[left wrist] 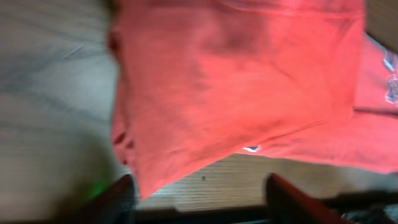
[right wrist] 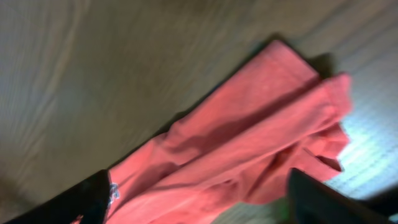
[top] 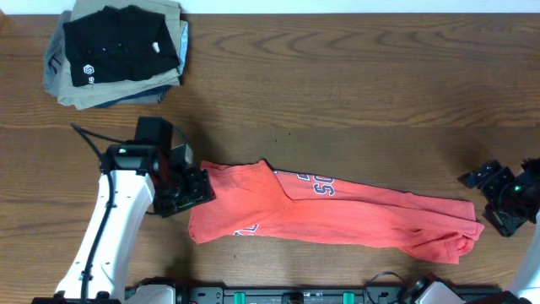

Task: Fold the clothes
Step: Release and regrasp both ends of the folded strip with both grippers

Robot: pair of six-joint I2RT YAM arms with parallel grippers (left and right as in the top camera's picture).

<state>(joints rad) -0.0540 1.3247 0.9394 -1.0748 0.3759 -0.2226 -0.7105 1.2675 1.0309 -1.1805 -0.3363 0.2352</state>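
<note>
The clothes, a coral-red T-shirt point(top: 337, 211) with white lettering, lies folded into a long strip across the front of the wooden table. My left gripper point(top: 198, 192) stands open at the strip's left end. In the left wrist view the cloth point(left wrist: 236, 81) fills the upper frame, and its corner hangs by the left finger of the left gripper point(left wrist: 202, 202), with bare wood between the jaws. My right gripper point(top: 488, 203) is open just past the strip's rumpled right end. In the right wrist view the bunched cloth point(right wrist: 249, 143) lies under the wide-spread right gripper point(right wrist: 205, 205).
At the table's back left corner a folded black shirt point(top: 118, 46) with a small white logo tops a stack of grey and khaki garments point(top: 76, 89). Bare wood point(top: 354, 84) stretches behind the strip. A dark rail point(top: 295, 295) runs along the front edge.
</note>
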